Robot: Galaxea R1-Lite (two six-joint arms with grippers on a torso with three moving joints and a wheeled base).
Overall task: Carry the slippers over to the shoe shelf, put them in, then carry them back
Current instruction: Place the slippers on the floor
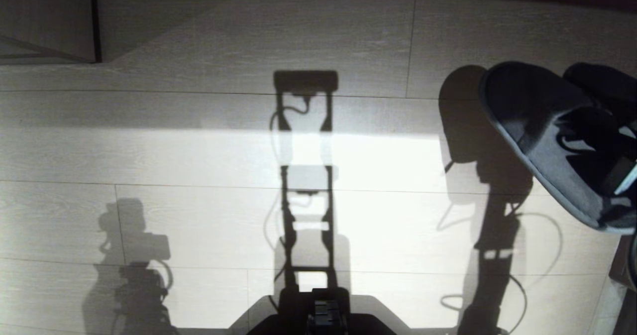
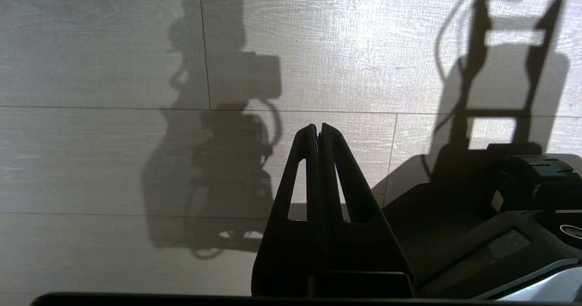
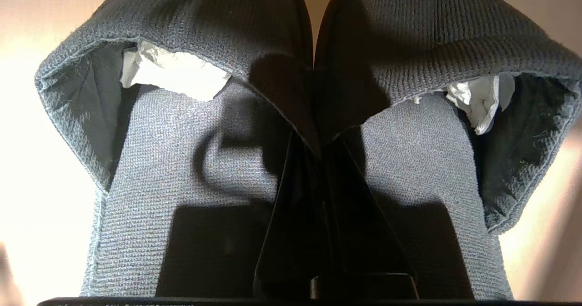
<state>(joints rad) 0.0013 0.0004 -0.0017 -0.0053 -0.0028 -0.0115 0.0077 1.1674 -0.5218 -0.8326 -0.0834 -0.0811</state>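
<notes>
Slippers (image 3: 291,69) hanging at right above floor (image 1: 199,151), right gripper (image 3: 318,156) fingers clamping both inner edges together. Thin fabric pinch risking slipping during carrying. Left gripper (image 2: 318,133) fingers together, idling near base.

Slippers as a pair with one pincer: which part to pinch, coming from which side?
Pinch the two inner upper edges where the slippers press side by side, coming in from the open heel end. The toes are closed and rounded; the heels leave the fabric rims exposed. The right pincer is shut there, lifting both.
</notes>
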